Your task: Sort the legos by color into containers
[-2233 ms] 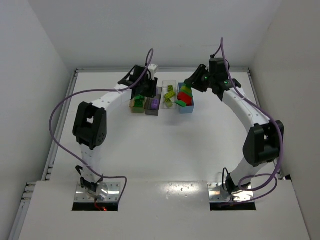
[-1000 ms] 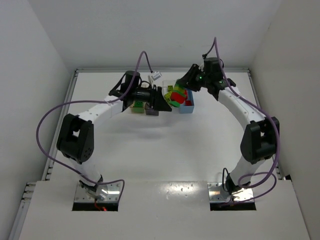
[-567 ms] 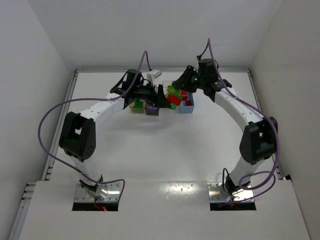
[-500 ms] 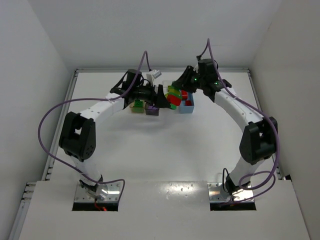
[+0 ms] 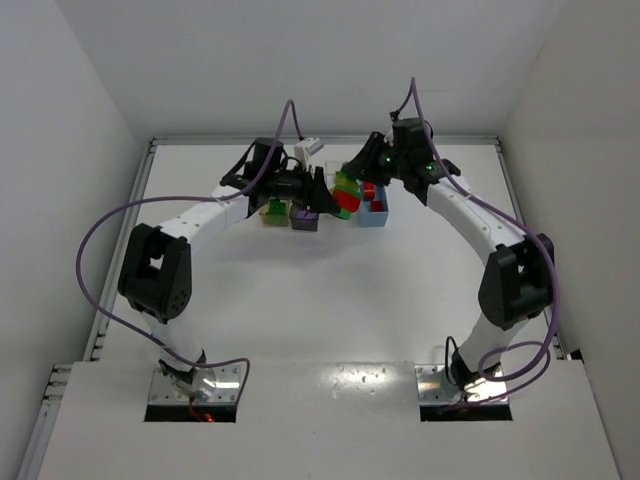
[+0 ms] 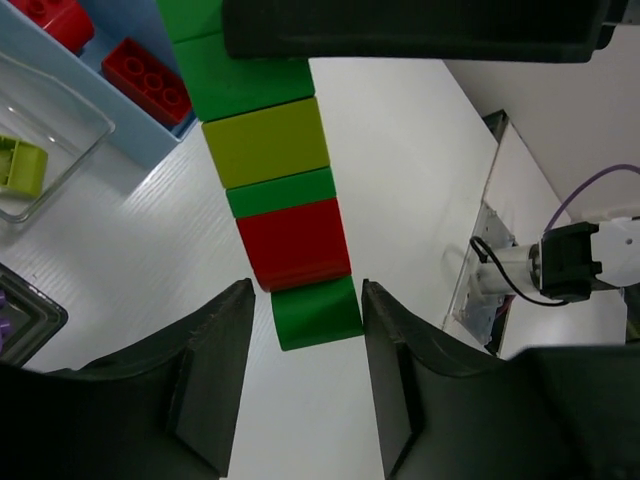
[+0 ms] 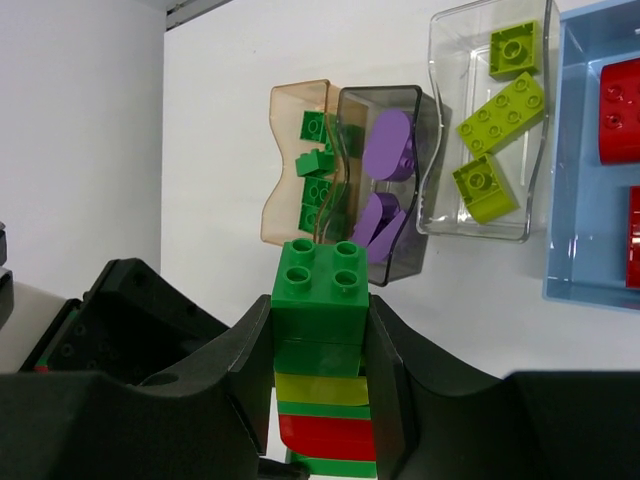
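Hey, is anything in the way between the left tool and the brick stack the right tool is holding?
Nothing visible does. The left tool sits with a finger on each side of the green end brick of the brick stack; the right tool grips the other end.

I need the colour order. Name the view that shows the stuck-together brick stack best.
Left wrist: the brick stack lies side-on, its layers visible: green, lime, green, red, green. The right wrist view sees it end-on, studs first; the top view shows only a small blob.
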You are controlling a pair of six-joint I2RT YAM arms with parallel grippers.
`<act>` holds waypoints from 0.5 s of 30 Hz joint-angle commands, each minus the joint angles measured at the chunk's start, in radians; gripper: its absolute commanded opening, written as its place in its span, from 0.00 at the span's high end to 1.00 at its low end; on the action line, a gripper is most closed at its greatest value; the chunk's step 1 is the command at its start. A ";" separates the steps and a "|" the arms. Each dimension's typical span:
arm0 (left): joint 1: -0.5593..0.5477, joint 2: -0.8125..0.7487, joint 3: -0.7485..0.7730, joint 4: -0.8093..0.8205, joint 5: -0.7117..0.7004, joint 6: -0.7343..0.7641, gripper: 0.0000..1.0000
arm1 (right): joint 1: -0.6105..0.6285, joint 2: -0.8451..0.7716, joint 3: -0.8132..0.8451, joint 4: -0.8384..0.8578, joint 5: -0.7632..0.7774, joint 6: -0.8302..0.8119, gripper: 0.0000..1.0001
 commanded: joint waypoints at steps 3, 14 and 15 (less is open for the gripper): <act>0.003 0.000 0.005 0.083 0.062 -0.042 0.49 | 0.011 -0.009 0.063 0.048 -0.004 0.020 0.89; 0.003 -0.009 -0.050 0.105 0.080 -0.062 0.41 | 0.011 0.009 0.081 0.058 0.005 0.020 0.89; 0.003 -0.009 -0.050 0.105 0.071 -0.062 0.41 | 0.011 0.009 0.081 0.058 0.005 0.020 0.89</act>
